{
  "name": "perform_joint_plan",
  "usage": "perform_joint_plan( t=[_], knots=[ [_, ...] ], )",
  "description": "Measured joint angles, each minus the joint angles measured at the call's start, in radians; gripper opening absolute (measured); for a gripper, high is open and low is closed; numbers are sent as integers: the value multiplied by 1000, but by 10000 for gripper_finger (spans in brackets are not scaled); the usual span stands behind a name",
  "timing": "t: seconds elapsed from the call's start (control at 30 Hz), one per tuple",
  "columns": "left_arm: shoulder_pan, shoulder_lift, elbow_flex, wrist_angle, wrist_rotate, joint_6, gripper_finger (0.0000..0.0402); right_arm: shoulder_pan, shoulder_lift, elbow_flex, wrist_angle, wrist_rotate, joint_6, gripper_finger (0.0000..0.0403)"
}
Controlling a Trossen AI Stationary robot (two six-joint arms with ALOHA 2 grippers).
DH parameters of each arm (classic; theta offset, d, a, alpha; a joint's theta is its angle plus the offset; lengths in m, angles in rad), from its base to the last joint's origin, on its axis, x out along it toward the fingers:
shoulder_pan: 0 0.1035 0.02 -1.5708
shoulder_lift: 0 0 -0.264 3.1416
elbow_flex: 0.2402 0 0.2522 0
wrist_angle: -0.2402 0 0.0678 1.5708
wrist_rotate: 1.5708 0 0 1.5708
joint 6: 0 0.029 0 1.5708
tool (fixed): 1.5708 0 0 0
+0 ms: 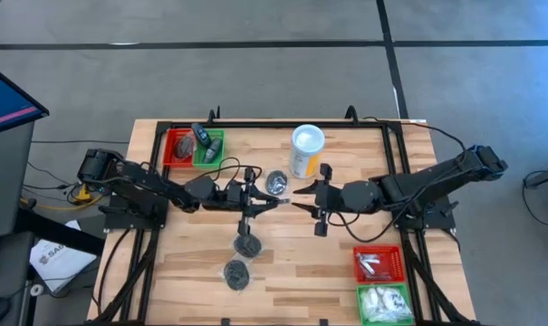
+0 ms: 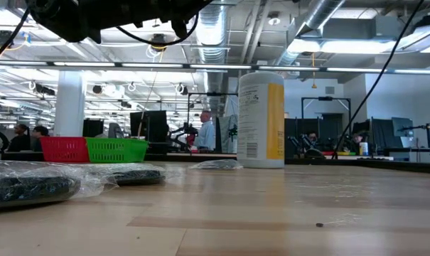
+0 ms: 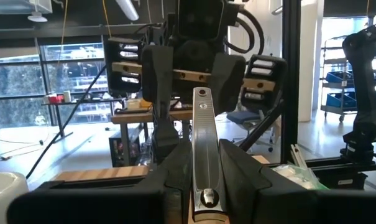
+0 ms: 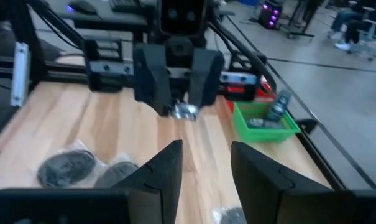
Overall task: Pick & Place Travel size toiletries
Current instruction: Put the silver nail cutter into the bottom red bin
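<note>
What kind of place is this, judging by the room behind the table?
Probably a robotics lab in an open industrial hall. Bare ducts run under the ceiling, people sit at monitor desks, and another dark arm stands beside shelves of blue bins.

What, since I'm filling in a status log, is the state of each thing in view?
Left gripper: jaws shut on a nail clipper.
Right gripper: jaws open, empty.
Canister: upright, lid on.
Pucks: three, wrapped, loose on the table.
Upper green basket: holds a bottle.
Lower red basket: holds silvery nail clippers.
Lower green basket: holds white packets.
</note>
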State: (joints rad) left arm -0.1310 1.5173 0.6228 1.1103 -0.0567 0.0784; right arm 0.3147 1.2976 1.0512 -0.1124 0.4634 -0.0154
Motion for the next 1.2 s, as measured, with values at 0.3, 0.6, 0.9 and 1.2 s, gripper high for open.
perform_joint_plan(
  t=[0.3, 0.6, 0.9, 1.2],
  knots=[
    [5, 0, 0, 43, -4, 3, 53, -11, 0, 0, 62, -49, -48, 127],
    [15, 16, 0, 88, 1, 19, 52, -11, 0, 0, 78, -52, -72, 127],
    [15, 127, 105, 104, 10, 53, 52, -11, 0, 0, 94, -52, -74, 127],
    [15, 153, 140, 104, 37, 75, 52, -7, 0, 0, 87, -56, -77, 127]
  ],
)
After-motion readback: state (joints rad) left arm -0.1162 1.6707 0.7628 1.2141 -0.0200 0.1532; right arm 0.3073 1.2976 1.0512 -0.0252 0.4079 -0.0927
